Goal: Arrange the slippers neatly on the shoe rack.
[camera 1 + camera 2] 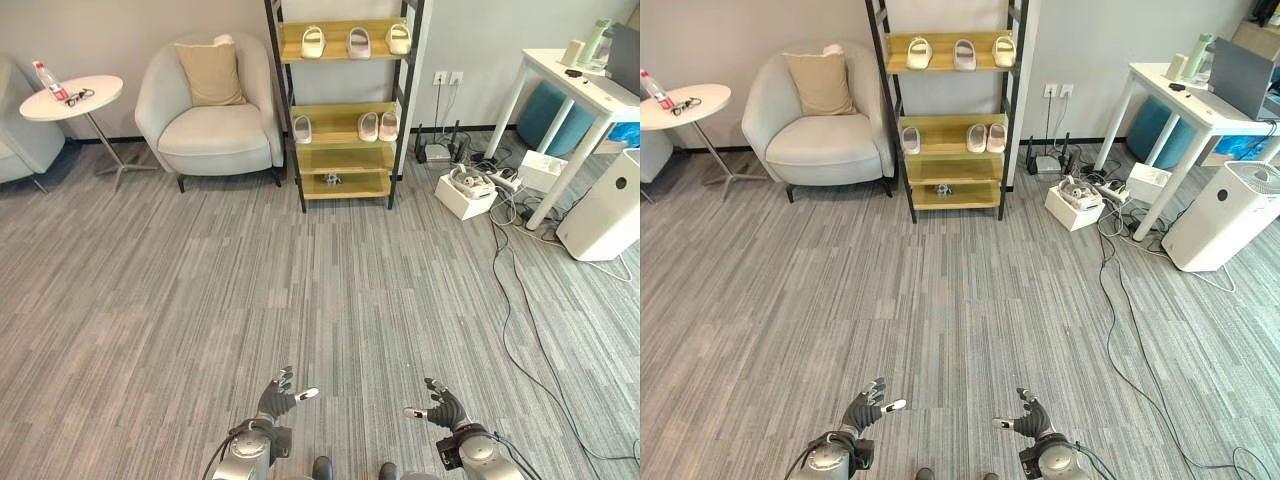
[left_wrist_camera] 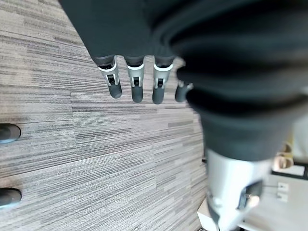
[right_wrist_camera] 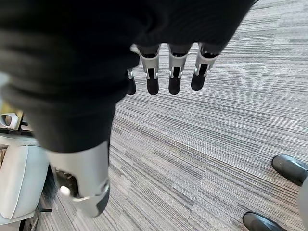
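Note:
The shoe rack point(image 1: 345, 108), black-framed with yellow-wood shelves, stands against the far wall, well away from both hands. On its top shelf lie three pale slippers point(image 1: 359, 42) in a row. The middle shelf holds a single slipper point(image 1: 302, 129) on the left and a pair point(image 1: 378, 126) on the right. A small dark object point(image 1: 332, 179) sits on a lower shelf. My left hand point(image 1: 275, 397) and right hand point(image 1: 443, 407) hover low over the carpet near me, fingers point(image 2: 137, 86) straight and empty; the right fingers point(image 3: 173, 79) are spread too.
A light armchair point(image 1: 215, 105) with a beige cushion stands left of the rack, and a round white side table point(image 1: 70, 98) further left. To the right are a white desk point(image 1: 575, 85), an air purifier point(image 1: 610, 210), a white box point(image 1: 465, 190) and floor cables point(image 1: 510, 290).

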### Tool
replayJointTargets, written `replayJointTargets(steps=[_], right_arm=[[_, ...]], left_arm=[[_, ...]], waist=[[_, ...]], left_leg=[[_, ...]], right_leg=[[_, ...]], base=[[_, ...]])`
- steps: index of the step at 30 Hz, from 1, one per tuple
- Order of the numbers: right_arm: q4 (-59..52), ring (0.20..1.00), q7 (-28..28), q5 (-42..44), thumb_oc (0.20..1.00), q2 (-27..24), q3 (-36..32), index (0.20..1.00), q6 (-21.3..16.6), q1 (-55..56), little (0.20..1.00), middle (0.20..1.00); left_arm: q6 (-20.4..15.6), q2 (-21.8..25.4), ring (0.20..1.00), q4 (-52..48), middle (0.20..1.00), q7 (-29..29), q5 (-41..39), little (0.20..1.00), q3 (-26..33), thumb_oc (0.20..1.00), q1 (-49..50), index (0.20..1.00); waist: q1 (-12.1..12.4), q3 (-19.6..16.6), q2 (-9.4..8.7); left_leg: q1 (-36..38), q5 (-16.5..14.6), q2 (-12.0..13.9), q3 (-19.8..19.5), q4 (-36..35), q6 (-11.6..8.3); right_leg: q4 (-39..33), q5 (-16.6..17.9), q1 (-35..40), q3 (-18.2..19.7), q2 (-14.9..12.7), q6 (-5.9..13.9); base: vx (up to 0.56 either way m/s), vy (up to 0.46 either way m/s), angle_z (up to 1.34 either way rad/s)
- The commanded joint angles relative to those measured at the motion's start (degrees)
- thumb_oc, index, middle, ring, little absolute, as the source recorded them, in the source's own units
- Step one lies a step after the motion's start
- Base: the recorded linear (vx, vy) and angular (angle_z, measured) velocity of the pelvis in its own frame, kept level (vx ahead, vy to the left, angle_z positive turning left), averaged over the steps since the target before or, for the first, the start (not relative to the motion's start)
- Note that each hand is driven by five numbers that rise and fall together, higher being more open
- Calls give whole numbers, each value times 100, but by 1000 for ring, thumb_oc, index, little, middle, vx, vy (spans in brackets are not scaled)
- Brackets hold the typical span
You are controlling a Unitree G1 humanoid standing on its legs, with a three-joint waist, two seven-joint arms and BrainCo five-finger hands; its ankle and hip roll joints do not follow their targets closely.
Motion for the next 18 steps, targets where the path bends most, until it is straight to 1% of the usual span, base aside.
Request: replayJointTargets(steps=[1, 18], right_arm=[[-279, 1000, 16, 242, 1000, 55, 0, 1000, -160, -208, 1000, 1000], [-417, 1000, 6, 152, 1000, -19, -109, 1000, -105, -123, 1000, 1000]], left_arm=[[-178, 47, 1000, -141, 1000, 46, -35, 1000, 280, 1000, -360, 1000], [-113, 78, 1000, -78, 1000, 21, -48, 1000, 429, 1000, -310, 1000]], waist=[[25, 106, -301], [-3, 3, -334]], left_leg=[[543, -724, 356, -132, -158, -480], [612, -755, 358, -122, -158, -463]], right_leg=[[-1515, 300, 1016, 224, -573, 799], [-1515, 307, 1043, 243, -568, 785]], base=[[9, 0, -4], [2, -1, -3]])
